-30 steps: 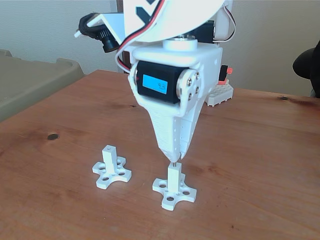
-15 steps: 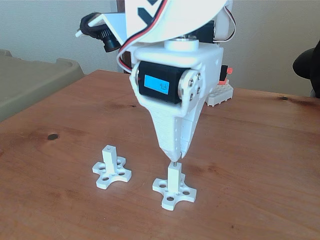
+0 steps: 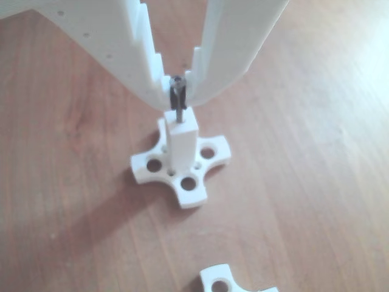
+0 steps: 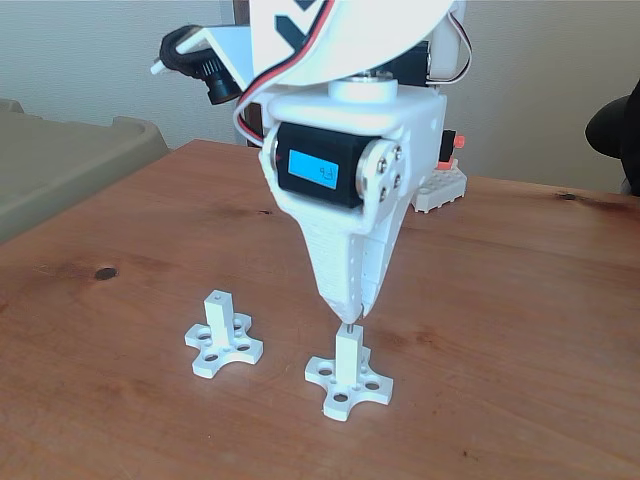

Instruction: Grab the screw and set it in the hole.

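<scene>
Fixed view, going from the left: a drab grey-green plastic lid or bin (image 4: pixel 70 165) sits past the left edge of the brown wooden table (image 4: pixel 520 300). Further in, near the front edge, a white plastic post on a cross-shaped base with round holes (image 4: pixel 222 340) stands upright and alone. Just right of it, close to the middle of the front edge, stands a second white plastic post with a cross-shaped base (image 4: pixel 347 375). The white two-finger gripper (image 4: pixel 348 315) hangs straight above that second post, pointing down, its tip almost at the post's top. Above the fingers is a black servo with a blue lit label (image 4: pixel 320 170). Behind the arm, toward the far edge, a small white block with a red knob (image 4: pixel 445 180) rests on the table.

Seen from the other view, the two white fingers (image 3: pixel 237 55) come down from the top edge, drawn close together and pinching a thin dark grey metal screw (image 3: pixel 177 97) between their tips. The screw stands upright, head up between the fingers, its shank reaching down to the square top of the post (image 3: pixel 182 137). Its lower end meets the tiny hole in the post's tip (image 3: pixel 180 126); how deep it sits I cannot tell. At the bottom edge of this view, part of the other cross-shaped base (image 3: pixel 234 285) peeks in.
</scene>
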Available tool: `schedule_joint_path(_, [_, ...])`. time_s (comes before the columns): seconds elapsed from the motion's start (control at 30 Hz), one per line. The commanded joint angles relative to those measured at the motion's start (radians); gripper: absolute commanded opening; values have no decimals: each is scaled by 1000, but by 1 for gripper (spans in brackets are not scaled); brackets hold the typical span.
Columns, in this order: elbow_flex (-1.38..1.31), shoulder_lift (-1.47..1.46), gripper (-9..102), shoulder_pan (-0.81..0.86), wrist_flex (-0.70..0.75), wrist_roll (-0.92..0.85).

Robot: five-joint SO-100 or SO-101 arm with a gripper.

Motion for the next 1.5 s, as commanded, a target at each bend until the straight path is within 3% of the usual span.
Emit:
schedule_joint_path(0.0, [-23, 17, -4, -17, -2, -5])
schedule_joint_path(0.67, [-26, -17, -4, -18, -12, -8])
schedule_joint_path(1.47, [-29, -23, 7, -21, 12, -3])
